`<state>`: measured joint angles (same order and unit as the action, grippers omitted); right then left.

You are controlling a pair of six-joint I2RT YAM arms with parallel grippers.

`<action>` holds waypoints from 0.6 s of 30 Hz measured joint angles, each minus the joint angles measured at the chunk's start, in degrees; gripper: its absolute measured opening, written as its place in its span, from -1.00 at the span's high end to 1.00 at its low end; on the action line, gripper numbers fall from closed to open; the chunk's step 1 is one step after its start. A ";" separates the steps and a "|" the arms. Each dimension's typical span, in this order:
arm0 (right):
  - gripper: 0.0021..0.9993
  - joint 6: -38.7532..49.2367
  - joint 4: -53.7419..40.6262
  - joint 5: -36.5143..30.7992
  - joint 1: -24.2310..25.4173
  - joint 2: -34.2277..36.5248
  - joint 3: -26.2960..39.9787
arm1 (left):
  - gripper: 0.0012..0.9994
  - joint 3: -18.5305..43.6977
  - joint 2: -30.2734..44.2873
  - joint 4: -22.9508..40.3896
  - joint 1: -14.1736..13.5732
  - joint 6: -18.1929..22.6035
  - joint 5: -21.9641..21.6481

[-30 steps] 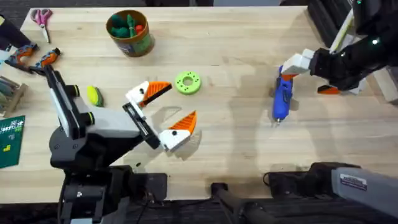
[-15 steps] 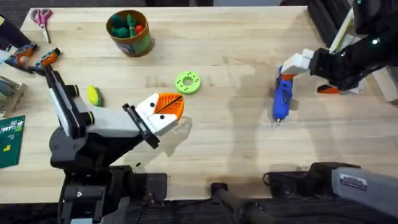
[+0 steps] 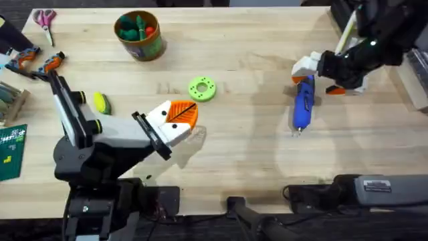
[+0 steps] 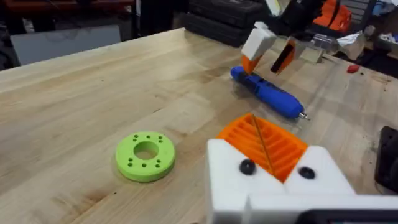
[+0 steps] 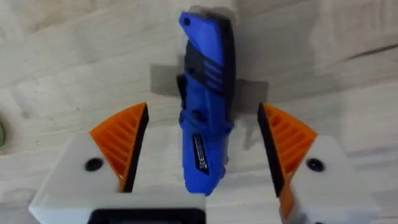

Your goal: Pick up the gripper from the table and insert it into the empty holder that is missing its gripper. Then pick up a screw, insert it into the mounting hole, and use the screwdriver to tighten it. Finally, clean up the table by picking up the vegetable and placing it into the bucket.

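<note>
Olive-and-tan, the bucket point(image 3: 140, 35) is seen far back on the left of the bench point(image 3: 254, 161), toy pieces already inside. Nearer the left edge the vegetable point(image 3: 100, 102) lies just beside the left arm's dark link. The left hand point(image 3: 175, 120) is held low over mid-bench with its orange pads pressed together, clenched on nothing; the green disc point(image 3: 202, 88) lies just beyond it.

To the right, the screwdriver point(image 3: 303, 102) lies flat, metal tip toward the near edge. The right hand point(image 5: 202, 155) is spread open above its handle end, one orange pad point(image 5: 121, 146) on each side of the blue body, neither touching it.

The step in hand appears to be the taking of the screwdriver. It would be done best if the hand were lowered straight down, kept centred over the thick grip, and closed square across the body so the tool is not rolled or twisted.

Open bench is left between the screwdriver and the green disc, so room for lifting is ample. The right edge, with dark equipment beside it, is close behind the right arm.
</note>
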<state>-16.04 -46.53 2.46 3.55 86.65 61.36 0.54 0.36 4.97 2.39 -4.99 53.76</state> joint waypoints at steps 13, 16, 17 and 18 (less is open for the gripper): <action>-0.87 1.99 3.19 -1.56 0.00 9.49 -0.04 | 0.99 0.00 0.00 0.00 0.00 -0.01 0.00; -0.85 2.02 3.89 -1.79 0.00 10.10 -0.04 | 0.99 0.00 0.00 0.02 0.00 -0.02 0.00; -0.84 2.02 3.90 -1.83 0.00 10.10 -0.04 | 0.99 0.00 0.00 0.02 0.00 -0.01 0.00; -0.82 2.10 3.92 -1.98 0.00 10.10 -0.04 | 0.99 0.00 0.00 0.02 0.00 -0.01 0.00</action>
<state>-13.94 -42.61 0.48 3.55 96.75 61.32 0.54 0.36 4.99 2.39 -5.00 53.76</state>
